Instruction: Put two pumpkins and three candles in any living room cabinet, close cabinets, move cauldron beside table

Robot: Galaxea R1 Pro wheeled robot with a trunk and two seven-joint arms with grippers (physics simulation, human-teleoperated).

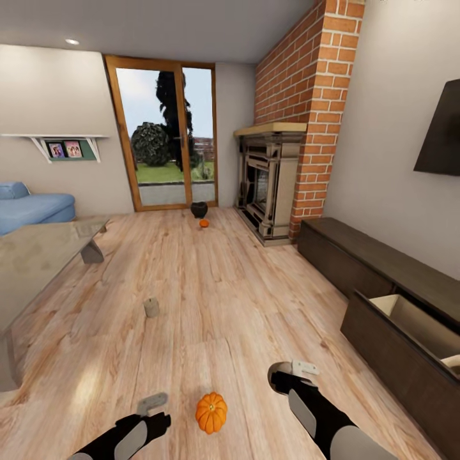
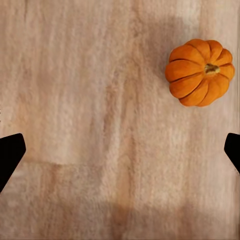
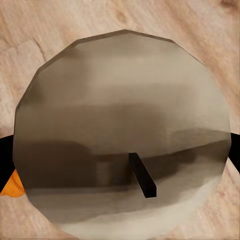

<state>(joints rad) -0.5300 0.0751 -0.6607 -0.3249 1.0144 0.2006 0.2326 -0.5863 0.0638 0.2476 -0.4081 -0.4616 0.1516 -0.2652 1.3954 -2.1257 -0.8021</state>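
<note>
The right gripper clamps a cream-white wicked candle. The left gripper hangs wide open beside a ribbed orange pumpkin on the plank floor.

Both arms are clad in glossy black shells broken by pale grey oval panels, the left arm slimmer in view than the right arm. Each ends in a light grey metal bracket with small dark screw holes near the wrist. In the wrist views, the fingertips are plain matte black wedges.
</note>
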